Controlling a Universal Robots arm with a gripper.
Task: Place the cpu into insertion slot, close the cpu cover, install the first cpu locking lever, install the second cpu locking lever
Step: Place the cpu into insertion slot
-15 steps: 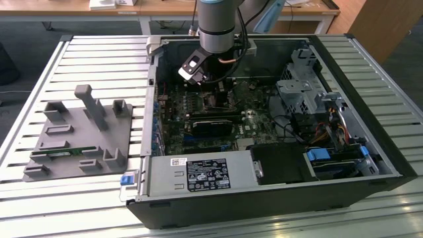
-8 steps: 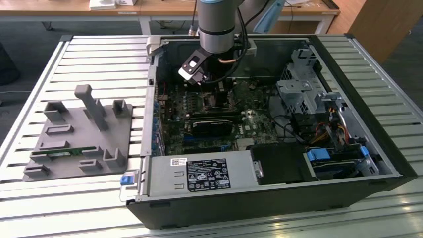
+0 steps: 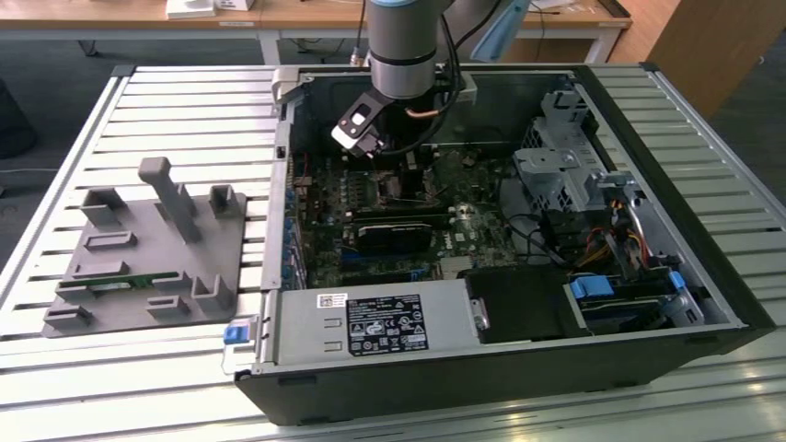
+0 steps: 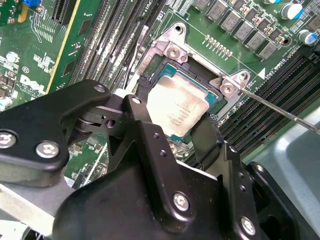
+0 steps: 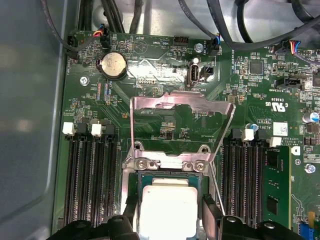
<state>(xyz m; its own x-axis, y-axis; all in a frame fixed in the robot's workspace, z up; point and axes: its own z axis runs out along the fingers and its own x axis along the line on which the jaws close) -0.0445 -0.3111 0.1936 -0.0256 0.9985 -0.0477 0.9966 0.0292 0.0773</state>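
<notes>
So the cpu (image 5: pixel 167 207) looks pretty much down in the insertion slot (image 4: pixel 161 66), with the gripper (image 4: pixel 176 111) open around it on two sides, so I'd call step one done, the cpu already let go of. The cpu cover (image 5: pixel 210 106) is flipped up open and a thin locking lever (image 4: pixel 282 112) sticks out loose, so cover and both levers are left to do

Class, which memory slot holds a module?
The outermost slot on the side away from the coin cell: a green module stands in it; the others are empty black.
</notes>
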